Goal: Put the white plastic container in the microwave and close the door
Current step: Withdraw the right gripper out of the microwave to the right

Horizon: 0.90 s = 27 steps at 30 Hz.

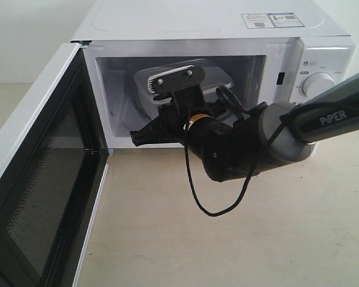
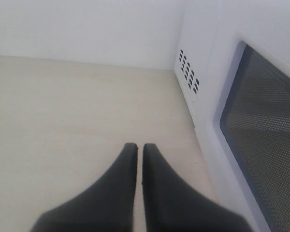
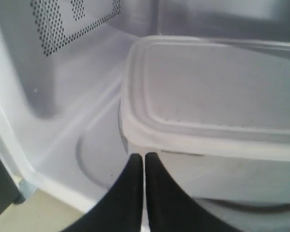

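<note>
The microwave [image 1: 185,21] stands on a pale tabletop [image 1: 239,245] with its cavity exposed. The door [image 1: 45,191] is swung wide to the left, its black mesh-lined inner face turned toward the exterior camera. The right arm [image 1: 269,143] reaches across the front opening, with its wrist at the mouth of the cavity.

The white plastic container [image 3: 217,92] is inside the oven. It sits flat on the glass turntable [image 3: 94,159], a little way in from the front lip. It is a shallow, translucent-white box with rounded corners. Its flat lid has a raised rim and appears to be seated all round.

The right gripper [image 3: 144,156] has its jaws pressed together and holds nothing. Its tips sit at the container's near wall, just under the lid rim; whether they touch it cannot be told. The left gripper [image 2: 139,146] is also empty, with only a thin slit between its jaws. It hangs low over the tabletop beside the door's outer, windowed face.

The placing step looks done, or down to a last nudge inward. What remains is closing the door. For that, the right arm must first come straight back out of the opening, so that neither the arm nor its dangling cable lies in the door's path. The left gripper seems well placed to push the door round from behind.
</note>
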{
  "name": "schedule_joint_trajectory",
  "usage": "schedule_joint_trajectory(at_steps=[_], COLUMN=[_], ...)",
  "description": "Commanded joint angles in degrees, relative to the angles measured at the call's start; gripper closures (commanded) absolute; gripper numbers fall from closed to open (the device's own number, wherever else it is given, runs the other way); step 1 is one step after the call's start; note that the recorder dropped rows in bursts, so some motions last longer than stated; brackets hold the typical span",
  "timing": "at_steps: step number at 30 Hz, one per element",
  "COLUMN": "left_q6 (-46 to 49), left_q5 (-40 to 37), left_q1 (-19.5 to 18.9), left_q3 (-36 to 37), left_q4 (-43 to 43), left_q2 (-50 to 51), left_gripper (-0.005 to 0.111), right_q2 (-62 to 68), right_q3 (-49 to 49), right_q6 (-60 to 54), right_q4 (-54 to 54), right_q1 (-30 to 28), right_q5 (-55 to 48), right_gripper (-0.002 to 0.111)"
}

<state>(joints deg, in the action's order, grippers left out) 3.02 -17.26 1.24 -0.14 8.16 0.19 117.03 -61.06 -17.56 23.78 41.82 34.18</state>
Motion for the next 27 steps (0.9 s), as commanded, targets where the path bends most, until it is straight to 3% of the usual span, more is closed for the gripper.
schedule_joint_trajectory(at_steps=[1, 16, 27], left_q6=[-0.4, -0.4, -0.4], left_q5=[0.3, 0.3, 0.3], left_q1=[0.0, 0.0, 0.0], left_q3=[0.1, 0.1, 0.1], left_q4=[-0.1, -0.1, -0.1], left_q2=[-0.2, -0.2, -0.2], left_gripper=[0.102, 0.102, 0.102], right_q2=[-2.1, -32.8, -49.3], right_q3=[0.4, 26.8, 38.4], right_q6=[-1.4, -3.8, -3.8], right_q4=[-1.3, -1.4, -1.6], right_q1=[1.5, 17.1, 18.4], right_q5=[-4.8, -4.9, -9.9], right_gripper=[0.108, 0.108, 0.108])
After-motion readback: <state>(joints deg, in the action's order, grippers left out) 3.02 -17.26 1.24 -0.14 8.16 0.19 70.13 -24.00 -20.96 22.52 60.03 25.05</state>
